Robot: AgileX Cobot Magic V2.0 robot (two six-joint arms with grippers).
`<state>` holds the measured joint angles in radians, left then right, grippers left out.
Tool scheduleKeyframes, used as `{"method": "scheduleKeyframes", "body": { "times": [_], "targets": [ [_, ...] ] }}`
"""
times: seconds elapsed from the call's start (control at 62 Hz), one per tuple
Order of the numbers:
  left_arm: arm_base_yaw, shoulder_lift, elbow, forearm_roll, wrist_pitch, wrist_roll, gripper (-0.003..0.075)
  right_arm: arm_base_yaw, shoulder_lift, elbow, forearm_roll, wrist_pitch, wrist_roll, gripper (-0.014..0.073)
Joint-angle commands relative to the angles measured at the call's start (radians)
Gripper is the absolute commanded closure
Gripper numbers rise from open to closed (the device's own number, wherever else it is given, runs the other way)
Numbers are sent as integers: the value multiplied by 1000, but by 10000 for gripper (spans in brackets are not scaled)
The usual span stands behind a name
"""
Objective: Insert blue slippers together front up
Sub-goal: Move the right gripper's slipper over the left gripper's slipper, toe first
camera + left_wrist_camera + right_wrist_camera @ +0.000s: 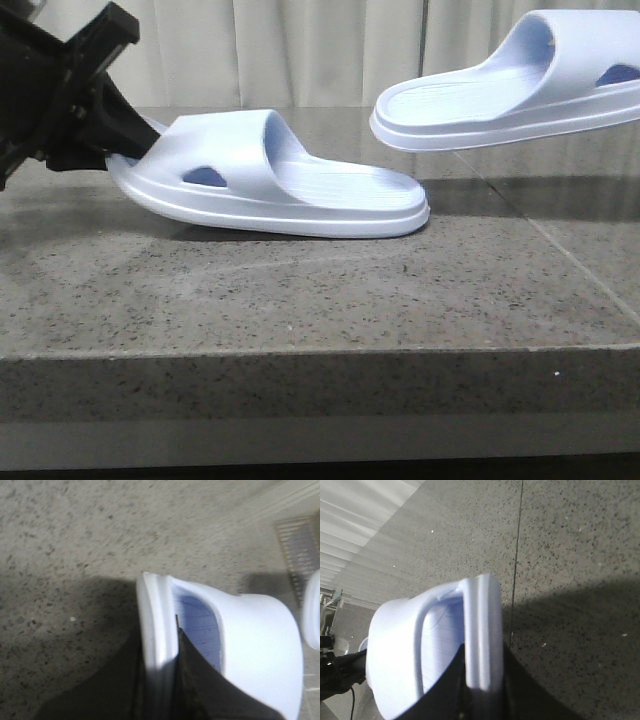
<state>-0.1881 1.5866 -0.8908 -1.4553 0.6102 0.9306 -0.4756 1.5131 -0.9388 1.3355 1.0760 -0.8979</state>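
While my left tool (125, 140) is clamped on the toe-end sole edge of the left slipper (270, 175), that slipper sits tilted: gripped end raised at 9 o'clock, heel end touching the table (300, 290) toward 3 o'clock. The left wrist view shows fingers (195, 680) pinching the sole rim, one under the strap.

My right tool (482, 700) grips the sole edge of the right slipper (500, 85) the same way; it isn't visible in the front view. That slipper hangs clear of the table at 1–2 o'clock, heel end pointing toward 9 o'clock, above and just beside the other's heel, not touching.

Step, as I read it: both picked, now aligning for nesting. Next move calls for turning both toes to the same side, matching orientation, then sliding one into the other's strap. Risk: foam flexing in the pinch.
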Motion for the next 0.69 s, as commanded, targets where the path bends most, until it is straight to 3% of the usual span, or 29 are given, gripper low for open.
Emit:
{"method": "scheduleKeyframes", "body": {
  "times": [0.0,0.193,0.677],
  "targets": [
    [-13,-10,-21,-41,-5,7,741,23,-38,12,84,-9,-10,711],
    [-13,14,-21,-41,-5,7,741,163,-38,51,84,-117,-29,711],
    [-13,16,-21,-43,-5,7,741,645,-29,53,183,-466,-29,711]
  ]
}}
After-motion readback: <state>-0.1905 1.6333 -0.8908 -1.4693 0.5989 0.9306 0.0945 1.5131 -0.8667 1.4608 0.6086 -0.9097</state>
